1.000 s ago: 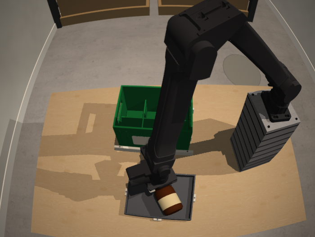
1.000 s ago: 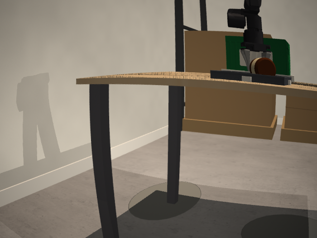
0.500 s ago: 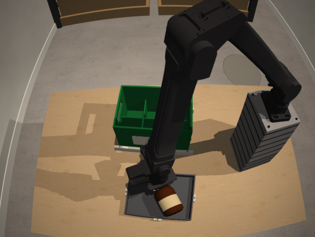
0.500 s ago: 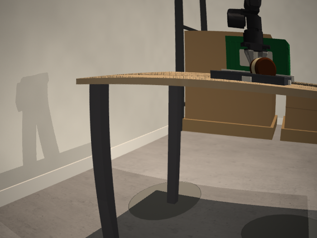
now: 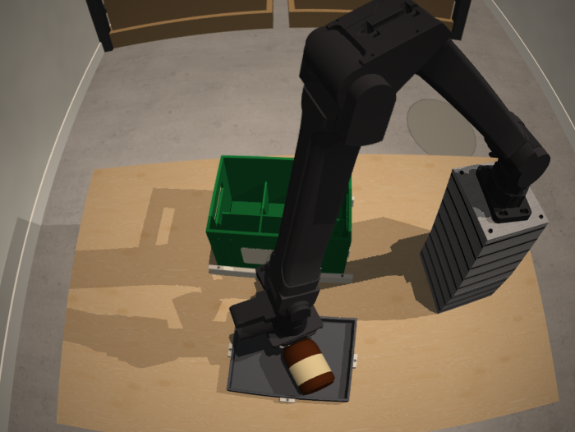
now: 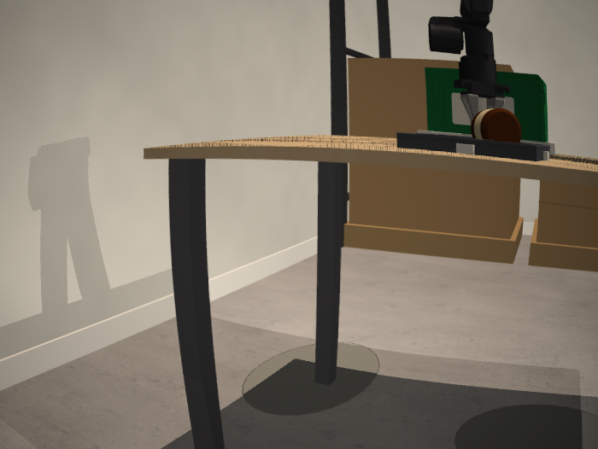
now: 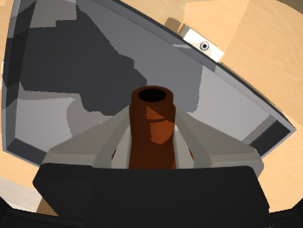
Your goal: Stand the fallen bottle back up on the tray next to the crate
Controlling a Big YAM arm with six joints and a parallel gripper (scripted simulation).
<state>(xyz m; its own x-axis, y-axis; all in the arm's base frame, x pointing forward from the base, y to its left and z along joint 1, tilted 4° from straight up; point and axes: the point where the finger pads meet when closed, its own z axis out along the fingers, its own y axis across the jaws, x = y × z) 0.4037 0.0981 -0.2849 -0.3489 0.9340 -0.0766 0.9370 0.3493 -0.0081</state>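
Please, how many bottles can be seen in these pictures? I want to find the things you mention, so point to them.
1. The brown bottle (image 5: 308,366) (image 6: 501,126) (image 7: 152,130) lies on the tray (image 5: 351,362) (image 6: 430,142) (image 7: 257,101), its neck between the gripper's fingers. The arm covers part of the crate (image 5: 232,248) (image 6: 529,103), so others may be hidden there.

Pale walls (image 5: 41,93) (image 6: 120,72) with a light skirting board (image 6: 86,333) enclose a mottled grey floor (image 5: 186,102) (image 6: 435,308). Brown boxes (image 5: 195,18) (image 6: 430,197) stand by a dark upright frame (image 5: 98,23) (image 6: 337,86). The wooden table (image 5: 139,385) (image 6: 251,153) has dark legs (image 6: 188,270). Light throws shadows across wall and floor.
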